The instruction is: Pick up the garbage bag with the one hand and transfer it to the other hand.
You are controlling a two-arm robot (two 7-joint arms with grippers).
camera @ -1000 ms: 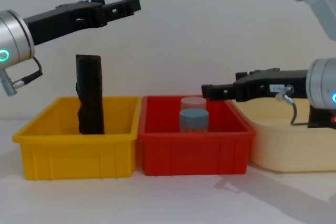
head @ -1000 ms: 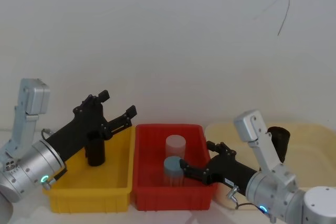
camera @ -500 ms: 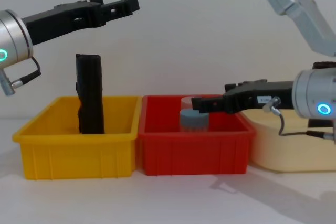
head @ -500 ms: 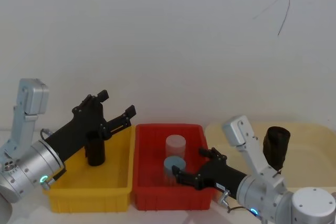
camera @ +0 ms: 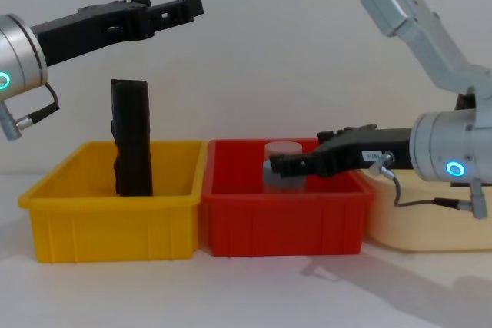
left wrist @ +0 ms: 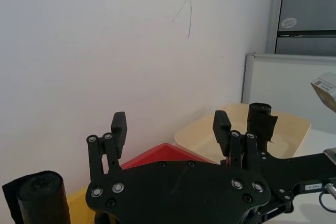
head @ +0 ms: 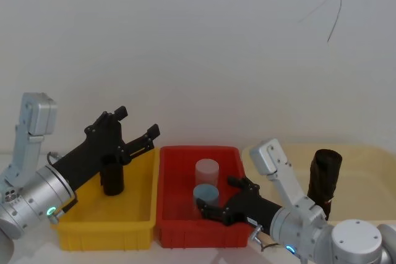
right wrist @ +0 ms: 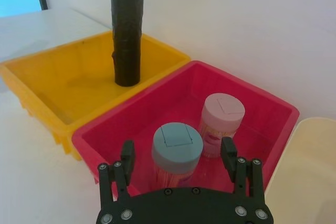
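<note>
- The garbage bag stands upright in the yellow bin, untouched.
- My left gripper hovers above it, jaws wide and empty, so I judge the pickup and the handover both left to do.
- My right gripper, jaws wide, reaches over the red bin.
- I count two black rolls, the second roll in the cream tub; two lidded jars; three containers.

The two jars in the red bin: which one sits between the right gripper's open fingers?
The blue-lidded jar, between the right gripper's fingers; the pink-lidded jar stands farther back.
</note>
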